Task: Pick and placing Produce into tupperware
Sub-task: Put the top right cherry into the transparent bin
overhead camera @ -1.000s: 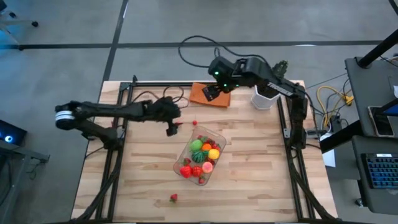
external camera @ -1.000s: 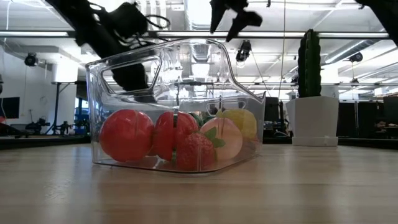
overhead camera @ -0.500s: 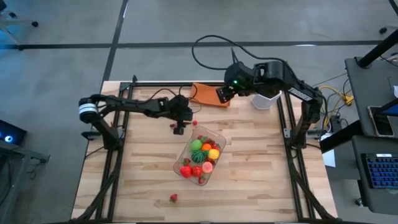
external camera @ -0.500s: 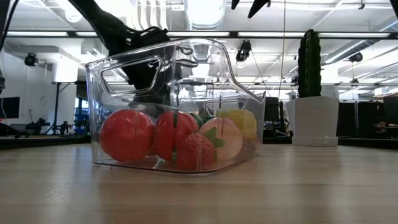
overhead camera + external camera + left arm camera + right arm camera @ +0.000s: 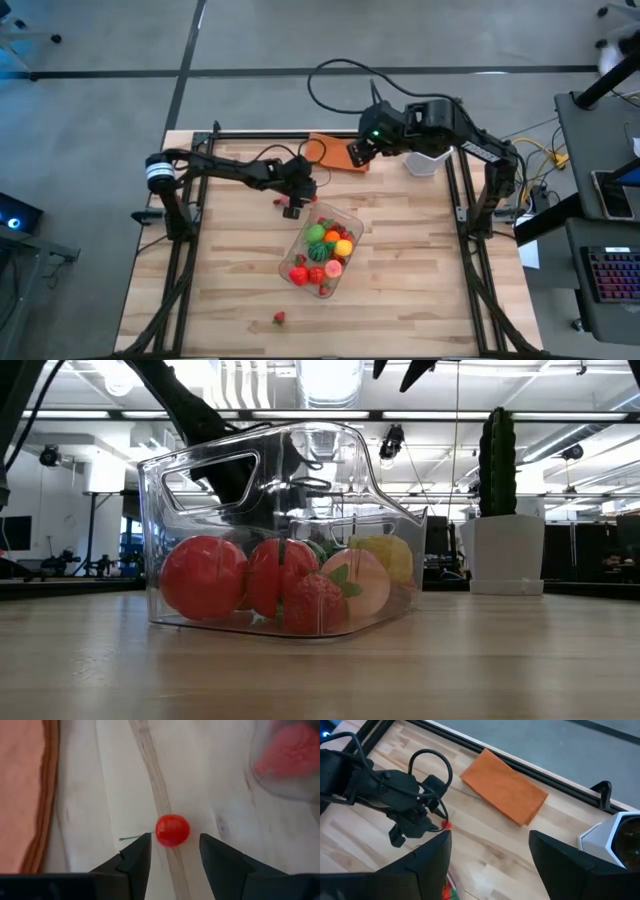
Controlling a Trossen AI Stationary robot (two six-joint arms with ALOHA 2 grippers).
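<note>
Left gripper (image 5: 171, 851) low beside tupperware (image 5: 322, 249), jaws spread around red cherry (image 5: 172, 830); right gripper (image 5: 490, 851) raised, jaws spread.

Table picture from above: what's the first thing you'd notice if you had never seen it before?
First, the clear tupperware in the middle of the wooden table, packed with bright toy produce. Next, the left gripper just beyond its far end, fingers either side of a little red cherry lying on the wood. The right gripper hangs open over the orange cloth at the back.
</note>
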